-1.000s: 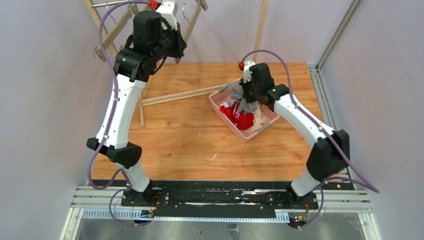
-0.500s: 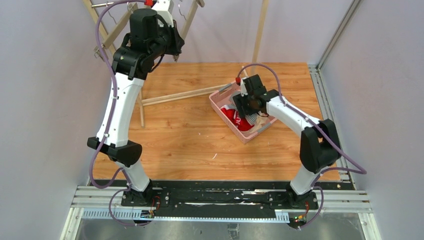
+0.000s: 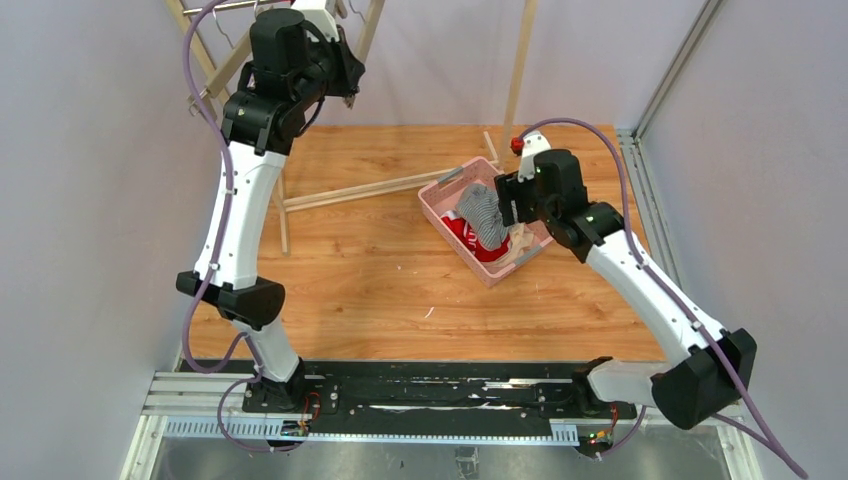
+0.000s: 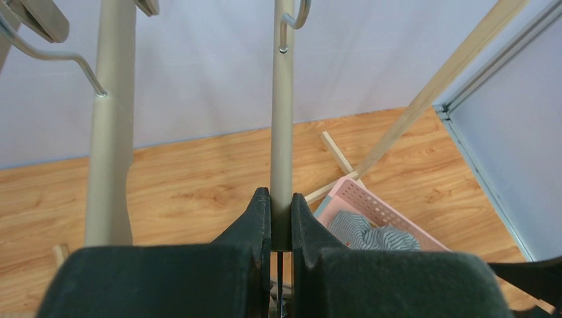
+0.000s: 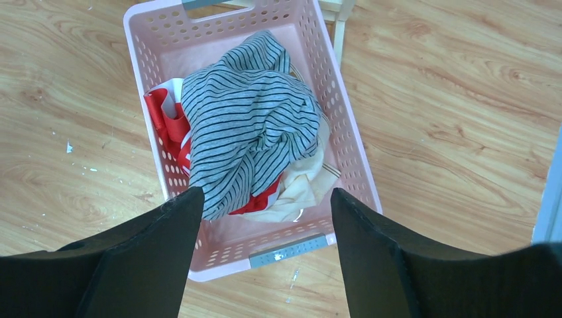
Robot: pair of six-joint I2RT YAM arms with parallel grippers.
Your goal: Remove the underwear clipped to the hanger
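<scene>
Pale walls (image 3: 90, 200) enclose the wooden table (image 3: 360, 280), and raised at its far left the left gripper (image 4: 280, 199) is clenched tight on an upright pale hanger bar (image 4: 283, 119). Over on the right, the right gripper (image 5: 265, 192) hangs released, fingers spread wide with nothing between them, directly above the pink basket (image 5: 354, 156). In it the underwear (image 3: 482, 215) lies heaped, the grey-and-white striped shorts (image 5: 245, 126) on top of the red pair (image 5: 169, 119) and the cream pair (image 5: 301, 189)
</scene>
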